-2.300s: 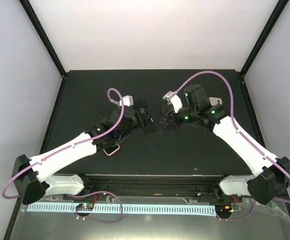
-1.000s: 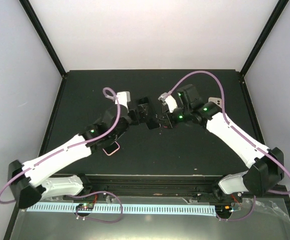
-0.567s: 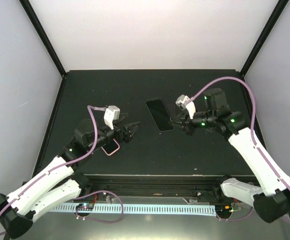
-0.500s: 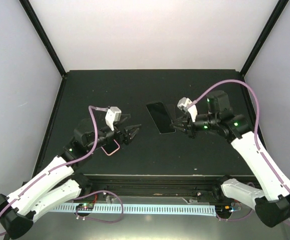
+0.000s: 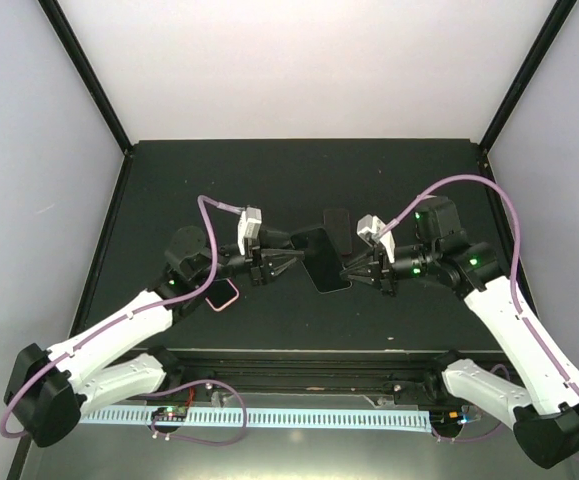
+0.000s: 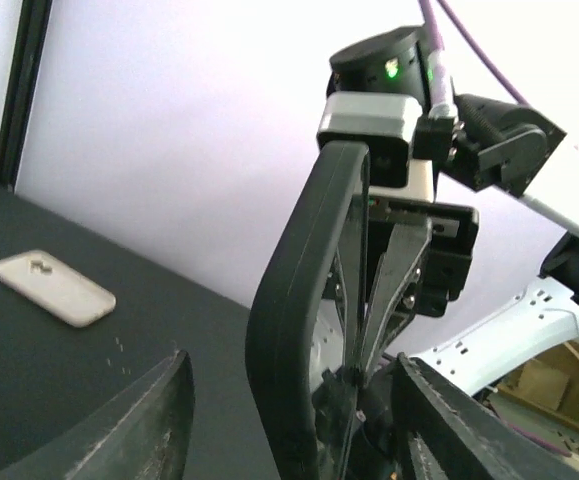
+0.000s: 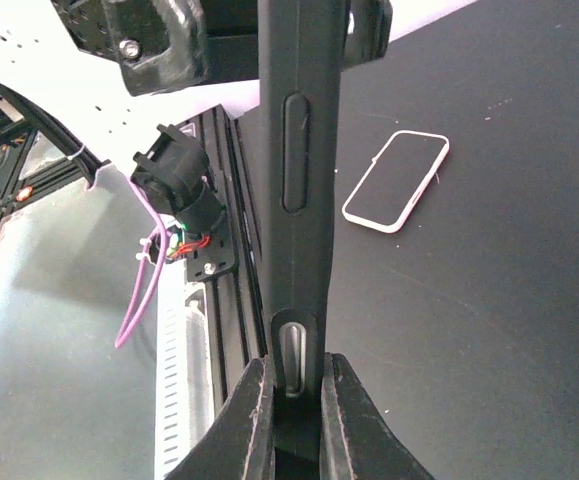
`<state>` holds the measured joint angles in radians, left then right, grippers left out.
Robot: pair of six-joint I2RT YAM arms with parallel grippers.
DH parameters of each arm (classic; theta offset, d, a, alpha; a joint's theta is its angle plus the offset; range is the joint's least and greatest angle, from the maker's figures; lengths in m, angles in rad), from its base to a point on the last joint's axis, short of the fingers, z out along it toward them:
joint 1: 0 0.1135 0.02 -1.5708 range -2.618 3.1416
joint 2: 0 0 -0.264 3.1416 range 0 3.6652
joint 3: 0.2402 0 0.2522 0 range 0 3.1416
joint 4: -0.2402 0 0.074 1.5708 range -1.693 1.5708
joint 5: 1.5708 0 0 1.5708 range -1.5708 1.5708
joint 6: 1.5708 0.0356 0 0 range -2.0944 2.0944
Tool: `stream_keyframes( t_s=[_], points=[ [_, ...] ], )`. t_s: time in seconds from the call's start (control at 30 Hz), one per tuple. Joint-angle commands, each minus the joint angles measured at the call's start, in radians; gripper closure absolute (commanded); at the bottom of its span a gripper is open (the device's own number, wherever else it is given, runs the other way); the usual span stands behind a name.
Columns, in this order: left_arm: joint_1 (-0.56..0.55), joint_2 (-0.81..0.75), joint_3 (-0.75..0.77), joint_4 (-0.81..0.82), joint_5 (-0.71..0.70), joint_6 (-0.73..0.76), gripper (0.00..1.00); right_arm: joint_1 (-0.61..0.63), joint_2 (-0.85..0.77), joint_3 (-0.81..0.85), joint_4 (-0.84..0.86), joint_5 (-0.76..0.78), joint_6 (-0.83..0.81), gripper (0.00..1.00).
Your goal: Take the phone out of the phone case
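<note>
Right wrist view: the cased phone [image 7: 297, 150] is clamped on edge, mid-frame, by the right fingers [image 7: 254, 420]. The left fingers [image 6: 139, 420] are spread around it; it could be knocked loose by an uneven close.

White-shelled along left arm [image 5: 119, 323], lower left, and right arm [image 5: 515, 325], lower right; black at joints, left gripper [image 5: 295, 262] and right gripper [image 5: 349, 268]. Trail looping purple cables [image 5: 469, 181]. Glow with small green lights [image 5: 472, 262]; carry pale grey camera blocks [image 5: 250, 222] at wrists.
</note>
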<state>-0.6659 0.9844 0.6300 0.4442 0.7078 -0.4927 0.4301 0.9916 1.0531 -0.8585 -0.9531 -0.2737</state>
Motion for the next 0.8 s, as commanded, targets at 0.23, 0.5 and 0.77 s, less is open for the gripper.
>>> stream_keyframes(
  t_s=[0.23, 0.5, 0.77],
  points=[
    [-0.034, 0.079, 0.005, 0.293, 0.036, -0.1, 0.59, -0.002, -0.064, -0.038, 0.15, 0.001, 0.116, 0.99],
    [-0.08, 0.106, 0.009, 0.311, 0.028, -0.088, 0.68, -0.002, -0.042, -0.057, 0.184, -0.023, 0.159, 0.99],
    [-0.093, 0.105, 0.016, 0.291, 0.025, -0.086, 0.78, -0.002, -0.041, -0.068, 0.184, -0.037, 0.162, 0.99]
  ],
)
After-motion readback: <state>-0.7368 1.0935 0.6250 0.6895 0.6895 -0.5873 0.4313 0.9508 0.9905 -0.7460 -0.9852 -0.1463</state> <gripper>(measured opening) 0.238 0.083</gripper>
